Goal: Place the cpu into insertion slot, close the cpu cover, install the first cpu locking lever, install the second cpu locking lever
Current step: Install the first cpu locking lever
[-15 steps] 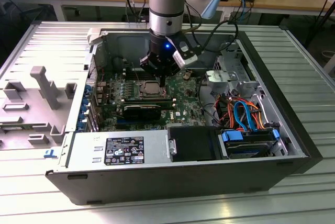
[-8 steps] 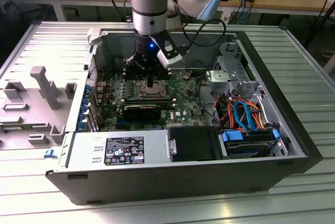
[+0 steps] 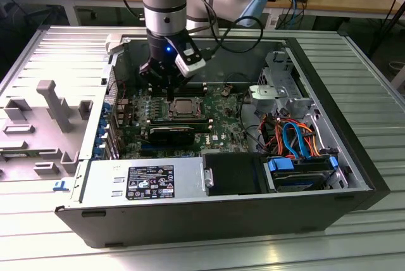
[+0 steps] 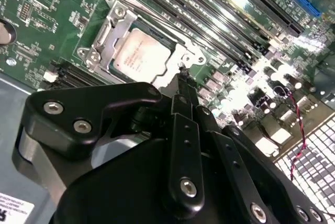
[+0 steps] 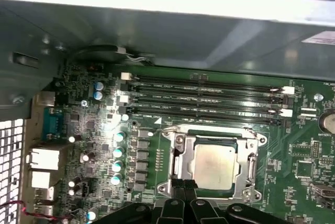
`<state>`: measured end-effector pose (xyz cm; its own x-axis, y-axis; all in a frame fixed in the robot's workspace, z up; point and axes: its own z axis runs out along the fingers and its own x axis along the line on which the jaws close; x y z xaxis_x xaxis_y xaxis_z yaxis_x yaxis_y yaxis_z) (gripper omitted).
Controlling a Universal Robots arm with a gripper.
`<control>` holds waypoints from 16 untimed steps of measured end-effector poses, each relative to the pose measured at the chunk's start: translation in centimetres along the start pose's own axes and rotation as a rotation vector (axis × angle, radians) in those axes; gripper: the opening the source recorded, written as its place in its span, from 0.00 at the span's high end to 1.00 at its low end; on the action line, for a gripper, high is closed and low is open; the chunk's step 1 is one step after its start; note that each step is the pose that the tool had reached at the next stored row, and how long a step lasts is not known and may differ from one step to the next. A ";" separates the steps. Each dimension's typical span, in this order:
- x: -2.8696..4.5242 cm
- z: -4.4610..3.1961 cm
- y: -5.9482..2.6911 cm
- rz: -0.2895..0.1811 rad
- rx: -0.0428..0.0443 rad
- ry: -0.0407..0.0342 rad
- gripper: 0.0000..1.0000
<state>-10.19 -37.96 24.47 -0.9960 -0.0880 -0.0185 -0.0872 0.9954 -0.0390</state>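
The cpu (image 5: 213, 164) lies flat in the insertion slot (image 3: 184, 107) on the green board, its dull silver top showing in both wrist views (image 4: 137, 52). The cpu cover (image 5: 246, 141) lies down over it as a silvery frame around the chip (image 4: 112, 28). My gripper (image 5: 182, 186) has its fingers together, with nothing visible between them. Its tip (image 4: 180, 80) sits at the edge of the socket frame, touching or just above it. In the exterior view the gripper (image 3: 169, 92) hangs just behind the socket. I cannot tell how the locking levers stand.
The open computer case (image 3: 354, 176) walls in the board. Long black memory slots (image 5: 204, 98) run beside the socket. A black block (image 3: 172, 135) lies in front of it, then the power supply (image 3: 145, 182). Blue and orange cables (image 3: 294, 135) fill the right. A grey fixture (image 3: 54, 109) stands outside, left.
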 end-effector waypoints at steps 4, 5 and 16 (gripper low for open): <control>0.77 -0.14 0.11 0.000 0.0003 -0.0056 0.89; 1.07 -0.19 0.15 0.000 0.0005 -0.0077 0.89; 3.14 -0.75 1.50 0.001 0.0018 -0.0218 0.89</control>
<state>-13.47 -36.71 25.10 -0.9953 -0.0879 -0.0403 -0.0863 0.9954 -0.0407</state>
